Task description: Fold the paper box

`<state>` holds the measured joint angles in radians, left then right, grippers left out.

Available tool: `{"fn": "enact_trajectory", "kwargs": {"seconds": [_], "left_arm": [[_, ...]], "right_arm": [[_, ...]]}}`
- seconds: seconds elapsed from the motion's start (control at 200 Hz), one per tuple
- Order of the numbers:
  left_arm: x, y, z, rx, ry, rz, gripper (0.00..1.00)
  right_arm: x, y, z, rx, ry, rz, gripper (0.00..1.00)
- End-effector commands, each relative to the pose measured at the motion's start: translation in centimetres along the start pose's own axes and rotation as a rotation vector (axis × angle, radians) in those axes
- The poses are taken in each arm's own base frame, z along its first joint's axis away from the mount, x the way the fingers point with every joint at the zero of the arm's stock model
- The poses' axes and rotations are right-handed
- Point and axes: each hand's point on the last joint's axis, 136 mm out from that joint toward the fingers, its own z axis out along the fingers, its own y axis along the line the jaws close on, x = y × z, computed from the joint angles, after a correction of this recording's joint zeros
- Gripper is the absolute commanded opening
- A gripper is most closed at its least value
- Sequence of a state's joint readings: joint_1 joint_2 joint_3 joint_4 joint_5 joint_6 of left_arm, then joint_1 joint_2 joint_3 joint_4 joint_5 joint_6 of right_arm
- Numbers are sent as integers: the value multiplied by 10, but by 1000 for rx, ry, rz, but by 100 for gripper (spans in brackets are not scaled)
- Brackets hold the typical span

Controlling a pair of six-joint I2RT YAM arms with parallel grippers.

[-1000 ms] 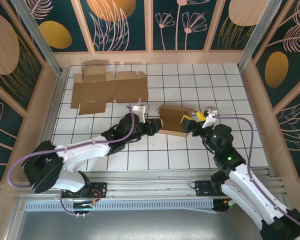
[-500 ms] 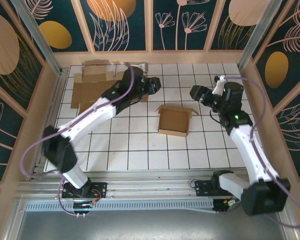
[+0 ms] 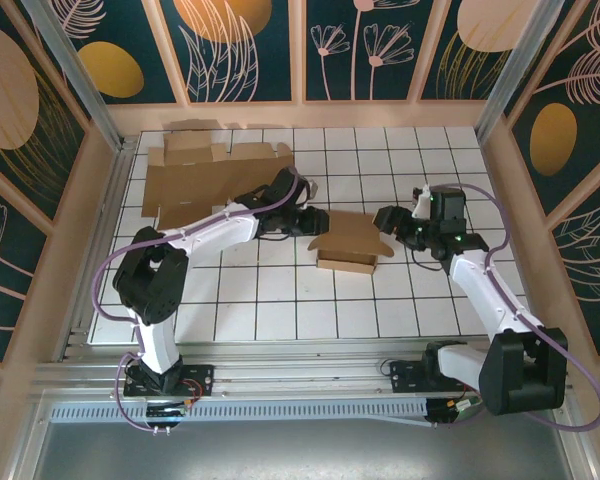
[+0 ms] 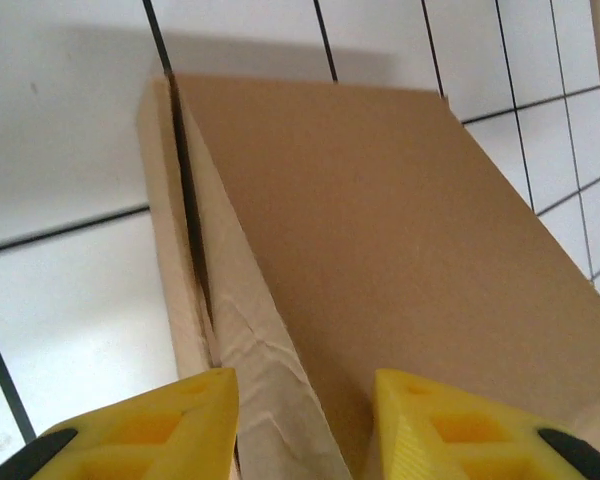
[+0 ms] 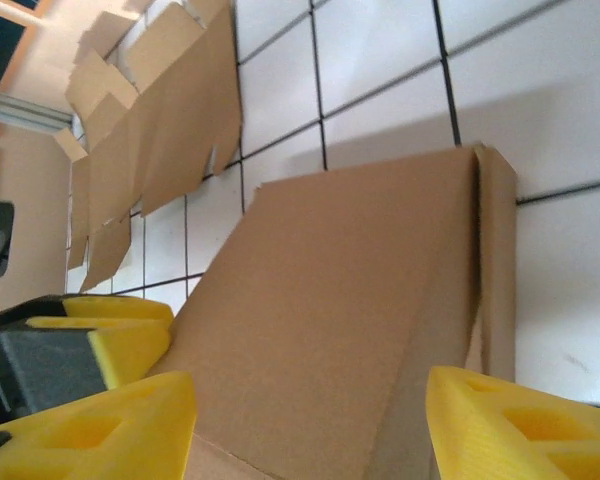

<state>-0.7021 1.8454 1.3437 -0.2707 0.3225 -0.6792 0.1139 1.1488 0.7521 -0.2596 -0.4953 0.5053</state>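
The brown paper box (image 3: 348, 240) sits mid-table with its lid lying slanted over it. My left gripper (image 3: 317, 218) is low at the box's left side. In the left wrist view the box (image 4: 380, 220) is close up and my left gripper (image 4: 300, 430) is open, its yellow tips astride a creased side flap (image 4: 270, 400). My right gripper (image 3: 387, 221) is at the box's right side. In the right wrist view my right gripper (image 5: 310, 425) is open wide over the lid (image 5: 350, 300), and the left gripper's yellow fingers (image 5: 120, 340) show beside the lid's left edge.
A flat unfolded cardboard sheet (image 3: 218, 180) lies at the back left of the white tiled table (image 3: 280, 300), and it also appears in the right wrist view as the sheet (image 5: 160, 130). Wooden walls ring the table.
Both arms have come down from raised, far positions to the box's two sides. The lid, standing up before, now lies over the box. The right jaws have narrowed somewhat.
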Motion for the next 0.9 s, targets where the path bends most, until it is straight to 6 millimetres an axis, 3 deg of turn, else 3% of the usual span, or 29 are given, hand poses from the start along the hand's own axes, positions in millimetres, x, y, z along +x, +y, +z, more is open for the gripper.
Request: {"fn": "enact_trajectory", "kwargs": {"seconds": [0.0,0.11,0.24,0.46,0.746,0.896], "left_arm": [[0,-24,-12,135,-20,-42,39],[3,-31,-14,193,-22,-64,39],[6,-33,-11,225,-11,-88,39],[11,-1,0,78,-9,-88,40],[24,-15,10,205,48,-131,37],[29,-1,12,126,50,-126,36]], "right_arm": [[2,0,0,-14,-25,36,62],[7,-1,4,-21,-10,62,68],[14,-10,11,9,17,101,69],[27,-16,23,35,55,113,60],[34,-15,32,57,64,102,53],[33,-15,32,66,54,98,52]]}}
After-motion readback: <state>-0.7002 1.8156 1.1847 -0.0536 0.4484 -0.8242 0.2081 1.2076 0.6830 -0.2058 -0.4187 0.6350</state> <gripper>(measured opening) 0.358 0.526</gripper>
